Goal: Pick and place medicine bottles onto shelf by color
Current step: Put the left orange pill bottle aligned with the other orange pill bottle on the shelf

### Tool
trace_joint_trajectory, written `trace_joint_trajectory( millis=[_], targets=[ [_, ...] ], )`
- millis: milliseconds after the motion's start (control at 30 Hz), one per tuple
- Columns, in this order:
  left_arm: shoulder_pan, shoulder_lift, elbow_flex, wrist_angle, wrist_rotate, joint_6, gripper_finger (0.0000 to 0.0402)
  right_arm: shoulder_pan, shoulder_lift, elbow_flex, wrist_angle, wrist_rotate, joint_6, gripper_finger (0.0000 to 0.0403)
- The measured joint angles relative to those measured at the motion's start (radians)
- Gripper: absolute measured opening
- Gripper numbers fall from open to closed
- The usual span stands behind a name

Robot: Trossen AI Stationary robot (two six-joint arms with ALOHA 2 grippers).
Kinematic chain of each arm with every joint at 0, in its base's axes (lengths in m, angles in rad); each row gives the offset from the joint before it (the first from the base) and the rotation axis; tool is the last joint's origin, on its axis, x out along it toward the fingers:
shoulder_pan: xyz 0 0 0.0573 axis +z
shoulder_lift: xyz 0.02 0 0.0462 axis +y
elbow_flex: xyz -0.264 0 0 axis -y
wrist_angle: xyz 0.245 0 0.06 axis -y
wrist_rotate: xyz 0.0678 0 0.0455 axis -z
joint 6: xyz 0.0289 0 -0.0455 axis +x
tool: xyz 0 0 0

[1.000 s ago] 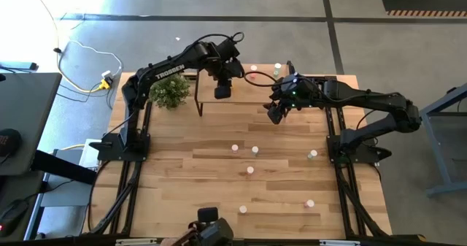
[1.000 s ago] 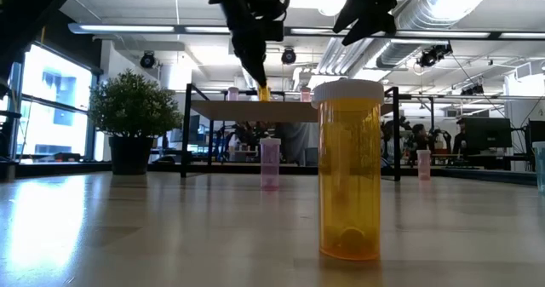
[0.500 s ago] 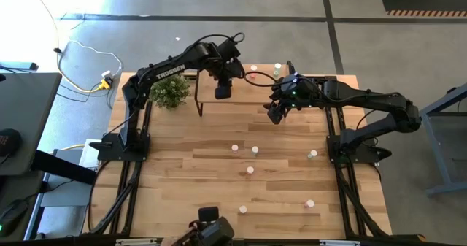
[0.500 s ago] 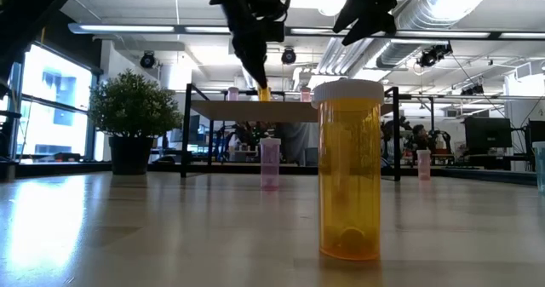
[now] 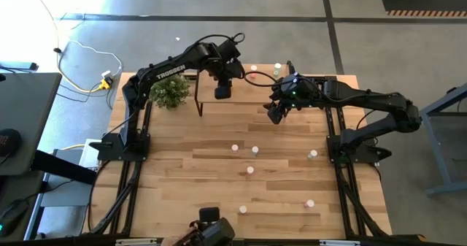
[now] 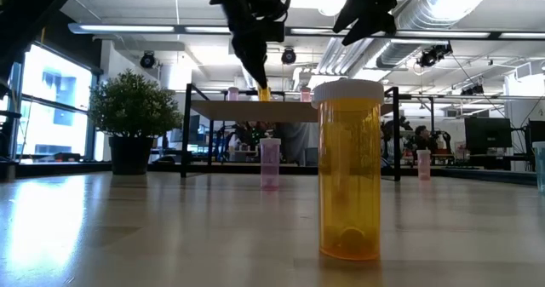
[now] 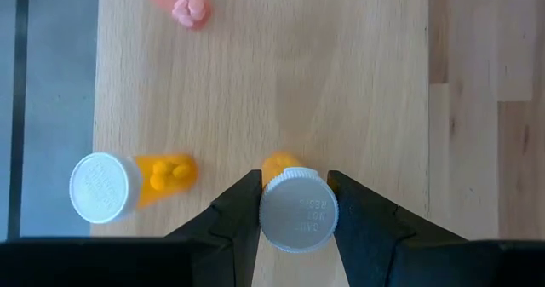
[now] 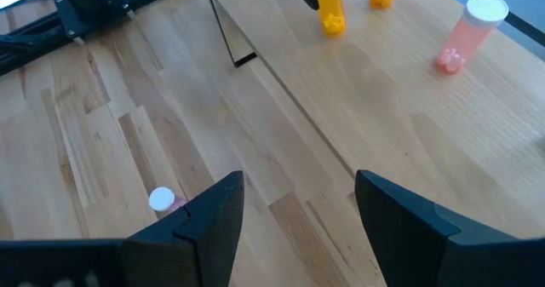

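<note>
Over the small light-wood shelf (image 7: 341,74), my left gripper (image 7: 294,210) clamps an orange white-capped medicine bottle (image 7: 296,209) standing beside another orange one (image 7: 128,183); my right gripper (image 8: 298,219) hovers nearby, fingers apart

- Shelf (image 7: 358,83): bare board beyond the left gripper (image 7: 294,203); an orange bottle (image 7: 111,183) near one side, a pink one (image 7: 183,2) farther off.
- Right gripper (image 8: 294,203): bare table ahead, one pink bottle (image 8: 163,200) just beside a finger.

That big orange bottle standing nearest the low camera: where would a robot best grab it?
Probably from above, jaws closing on opposite sides just below the white cap. The orange bottle stands upright on the table with open space around it, and its straight round wall suits a side pinch.
</note>
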Motion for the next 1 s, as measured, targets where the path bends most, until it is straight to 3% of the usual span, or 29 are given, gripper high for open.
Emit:
trace_joint_trajectory(
  millis=[800, 1000],
  targets=[
    [0.0, 0.0, 0.0, 0.0, 0.0, 0.024, 0.012, 0.0, 0.0, 0.0, 0.0, -0.001, 0.004, 0.0218],
    [0.0, 0.0, 0.0, 0.002, 0.0, 0.026, 0.0135, 0.0, 0.0, 0.0, 0.0, -0.001, 0.003, 0.0218]
  ],
)
